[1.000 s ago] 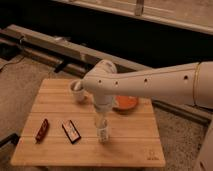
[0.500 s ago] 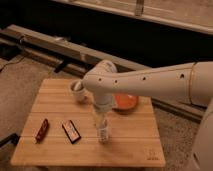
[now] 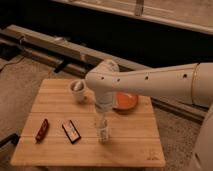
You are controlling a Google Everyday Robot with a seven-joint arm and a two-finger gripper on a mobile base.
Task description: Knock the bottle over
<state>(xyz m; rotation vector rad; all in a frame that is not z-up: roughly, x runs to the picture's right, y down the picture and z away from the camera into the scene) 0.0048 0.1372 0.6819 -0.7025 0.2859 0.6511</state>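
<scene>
A small slim clear plastic bottle [image 3: 103, 132] with a pale label stands upright on the light slatted wooden surface [image 3: 130, 145], near the middle and toward the front edge. The robot's thick white arm [image 3: 150, 82] reaches in from the right and bends down over the surface. Its gripper [image 3: 102, 118] hangs right above the bottle, at or touching the bottle's top. Whether the gripper is spread or closed there cannot be told.

A short white cup [image 3: 77, 90] sits upright toward the back left of the surface, apart from the bottle. A shallow orange bowl [image 3: 126, 102] lies behind and to the right of the bottle, partly hidden by the arm. At the front left, a dark red wrapped bar [image 3: 42, 130] and a black rectangular packet [image 3: 71, 131] lie flat, near each other but not touching.
</scene>
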